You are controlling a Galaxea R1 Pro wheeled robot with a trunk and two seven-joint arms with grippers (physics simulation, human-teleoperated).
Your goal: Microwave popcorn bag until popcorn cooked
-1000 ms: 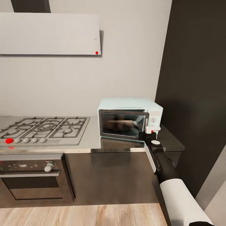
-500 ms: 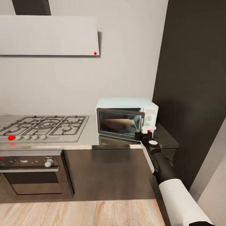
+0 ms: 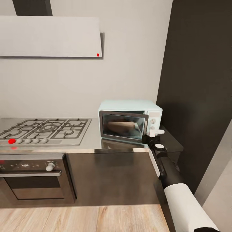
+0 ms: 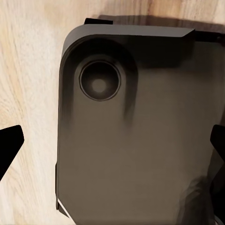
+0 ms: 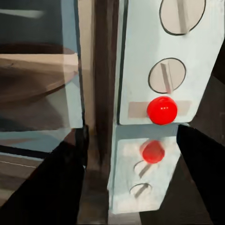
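A gas hob (image 3: 45,130) with a red knob is set into the left part of the long grey glossy countertop (image 3: 93,141), and a dark built-in oven (image 3: 32,175) with a white knob sits beneath it. A pale range hood (image 3: 50,36) hangs on the wall above.

Toward the countertop's right end, against the back wall, stands the microwave (image 3: 129,120): a small pale blue-white box with a dark glass door in a grey frame and a side panel with round knobs. A brownish shape lies inside behind the glass; what it is cannot be told.

The right gripper (image 3: 156,132) is at the microwave's knob panel, at its lower front corner. In the right wrist view the panel (image 5: 157,84) has two grey knobs and a red button (image 5: 162,110) just ahead of the dark fingers (image 5: 204,164), which stand apart with nothing between them.

The left wrist view looks down at a dark rounded part of the robot (image 4: 140,131) over a wood floor (image 4: 28,84); black fingertips (image 4: 8,146) at either edge stand wide apart.

Compared with half a second ago, the gripper's white tip has moved slightly right along the panel.
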